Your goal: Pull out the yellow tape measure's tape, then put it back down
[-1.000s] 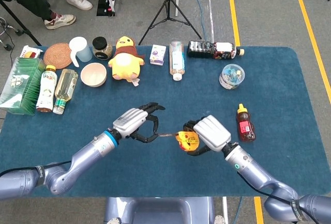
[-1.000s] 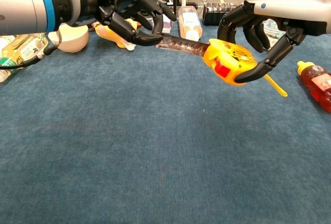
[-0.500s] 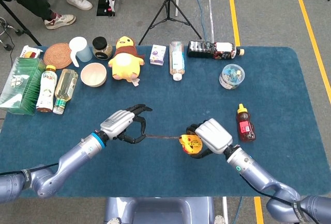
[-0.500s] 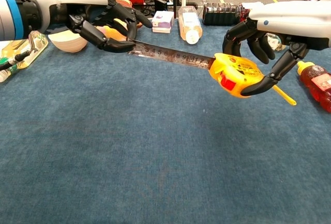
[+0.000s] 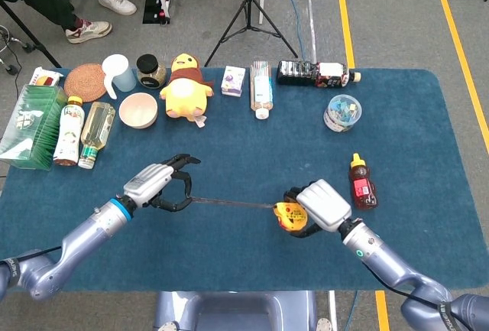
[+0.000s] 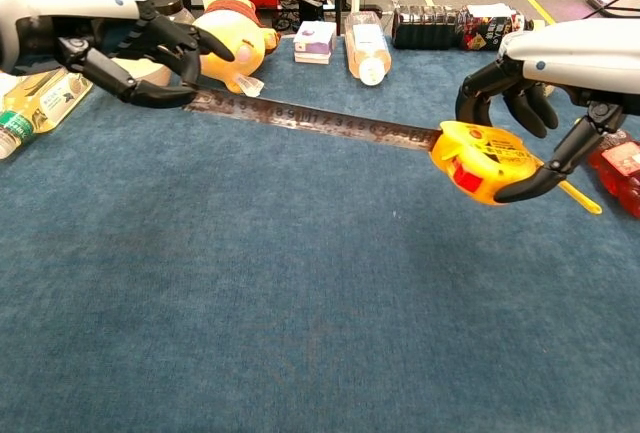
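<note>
We judge we're in the pull-out step, with the tape well extended. Our right hand (image 6: 545, 93) grasps the yellow plastic tape measure case with a red button (image 6: 482, 159), fingers curled over its top and one hooked under its far edge; the case hangs clear of the blue carpeted tabletop (image 6: 300, 303). A thin yellow strap (image 6: 575, 193) sticks out past those fingers toward the red sauce bottle (image 6: 618, 161), which lies just beyond them.

The silvery graduated tape blade (image 6: 310, 118) runs taut from the case mouth straight to our left hand (image 6: 140, 48), which pinches the blade's free end between thumb and fingers. In the head view the left hand (image 5: 159, 186) and right hand (image 5: 321, 205) are well apart, and the blade (image 5: 229, 203) spans the gap.

Next, as we see it:
- draw the left hand further from the case so the blade extends more, no snap-back
- keep the right fingers tight on the case until the blade is in
- lower the case onto bare carpet, clear of the sauce bottle

Behind the left fingers sit the yellow plush duck (image 6: 235, 38) and a beige bowl (image 5: 138, 109).
</note>
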Tool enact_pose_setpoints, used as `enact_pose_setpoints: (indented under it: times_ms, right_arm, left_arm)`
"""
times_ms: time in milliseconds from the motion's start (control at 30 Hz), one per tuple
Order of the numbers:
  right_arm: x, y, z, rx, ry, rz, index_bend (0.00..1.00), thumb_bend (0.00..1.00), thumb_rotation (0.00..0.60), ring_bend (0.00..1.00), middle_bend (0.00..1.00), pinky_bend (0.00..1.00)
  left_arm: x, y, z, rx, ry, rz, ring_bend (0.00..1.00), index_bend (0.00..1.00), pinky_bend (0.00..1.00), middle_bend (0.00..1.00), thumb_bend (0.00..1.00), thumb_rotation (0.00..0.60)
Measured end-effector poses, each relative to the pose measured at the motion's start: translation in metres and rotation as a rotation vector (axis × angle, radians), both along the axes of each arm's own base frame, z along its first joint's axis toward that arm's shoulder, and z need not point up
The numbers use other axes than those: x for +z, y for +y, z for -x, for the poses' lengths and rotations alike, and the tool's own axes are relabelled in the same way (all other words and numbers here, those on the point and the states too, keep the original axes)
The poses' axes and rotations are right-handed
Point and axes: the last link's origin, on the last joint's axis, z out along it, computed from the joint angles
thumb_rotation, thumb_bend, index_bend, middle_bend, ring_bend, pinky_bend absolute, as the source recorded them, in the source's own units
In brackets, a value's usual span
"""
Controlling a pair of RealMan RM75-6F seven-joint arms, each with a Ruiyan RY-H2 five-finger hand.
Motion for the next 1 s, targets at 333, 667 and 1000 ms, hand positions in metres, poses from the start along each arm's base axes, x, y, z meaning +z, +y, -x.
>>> enact_pose_setpoints:
  times_ms: [333,667,1000]
  right_arm:
    - [0.000,0.001,0.011,0.014,0.050,-0.002,0.64,0.25,0.422,0.65,0.67,0.59]
    - [0.000,-0.001,0.021,0.008,0.071,-0.017,0.65,0.25,0.420,0.65,0.67,0.58]
    - [0.000,-0.006,0.029,-0.006,0.091,-0.023,0.65,0.25,0.420,0.65,0.68,0.58]
  left_arm:
    - [0.014,-0.011,0.024,0.018,0.036,0.004,0.00,0.62,0.11,0.12,0.41,0.496]
    - [0.025,-0.018,0.048,0.042,0.048,-0.027,0.00,0.62,0.11,0.12,0.42,0.494]
    - [0.039,-0.025,0.069,0.086,0.048,-0.055,0.00,0.62,0.11,0.12,0.42,0.493]
